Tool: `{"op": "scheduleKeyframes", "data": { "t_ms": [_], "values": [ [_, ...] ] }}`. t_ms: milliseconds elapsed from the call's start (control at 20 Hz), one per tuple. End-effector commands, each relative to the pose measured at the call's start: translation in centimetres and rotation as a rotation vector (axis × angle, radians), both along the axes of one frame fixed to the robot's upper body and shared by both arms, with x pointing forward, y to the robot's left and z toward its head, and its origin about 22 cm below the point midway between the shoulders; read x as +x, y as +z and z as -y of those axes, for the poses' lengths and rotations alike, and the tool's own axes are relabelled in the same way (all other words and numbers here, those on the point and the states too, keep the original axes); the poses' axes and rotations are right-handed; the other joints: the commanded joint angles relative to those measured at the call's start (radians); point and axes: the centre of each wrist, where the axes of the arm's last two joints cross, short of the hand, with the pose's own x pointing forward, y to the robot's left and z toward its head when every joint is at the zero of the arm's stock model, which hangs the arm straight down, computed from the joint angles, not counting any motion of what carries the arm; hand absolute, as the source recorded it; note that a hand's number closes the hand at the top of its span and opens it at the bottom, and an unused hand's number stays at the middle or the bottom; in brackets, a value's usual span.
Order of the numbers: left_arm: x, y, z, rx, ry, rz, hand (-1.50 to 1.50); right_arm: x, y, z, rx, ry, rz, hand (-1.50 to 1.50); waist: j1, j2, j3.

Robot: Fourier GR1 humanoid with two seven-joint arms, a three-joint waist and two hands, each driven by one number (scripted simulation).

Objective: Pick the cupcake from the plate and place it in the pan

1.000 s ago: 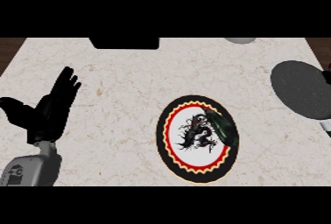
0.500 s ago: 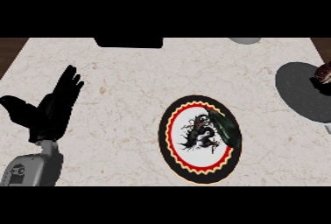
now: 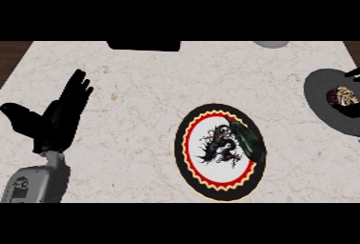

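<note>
Marble counter [image 3: 141, 86] with plate [image 3: 218, 188] and pan [image 3: 320, 102].

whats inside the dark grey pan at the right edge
Inside the dark grey pan sits a small brown cupcake with pale topping, close to the right edge of the view. Part of the pan runs out of view, so anything else in it cannot be seen.

Kitchen: marble counter [image 3: 155, 95], plate [image 3: 211, 188], pan [image 3: 323, 109].

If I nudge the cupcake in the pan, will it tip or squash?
Probably light: the cupcake looks small against the pan. It may slide on the pan's smooth dark floor rather than roll. Its pale, uneven top is likely squashable.
</note>
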Motion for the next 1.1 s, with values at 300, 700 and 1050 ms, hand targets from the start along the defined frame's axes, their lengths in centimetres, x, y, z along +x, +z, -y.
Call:
{"op": "scheduleKeyframes", "data": {
  "t_ms": [300,700,1050],
  "values": [
    [-0.9,0.2,0.4,-0.017,0.002,-0.007,0.00,-2.1,-0.8,2.5,0.248,0.045,0.144,-1.50,-0.003,-0.002,0.003],
    [-0.1,0.6,-0.2,0.001,0.033,0.001,0.00,-5.9,2.2,8.0,0.634,0.016,0.284,-1.50,-0.034,-0.005,0.002],
    [-0.5,-0.5,-0.8,-0.011,0.047,-0.006,0.00,-12.8,4.7,13.8,0.805,0.118,0.310,-1.50,-0.047,-0.007,0.002]
  ]
}}
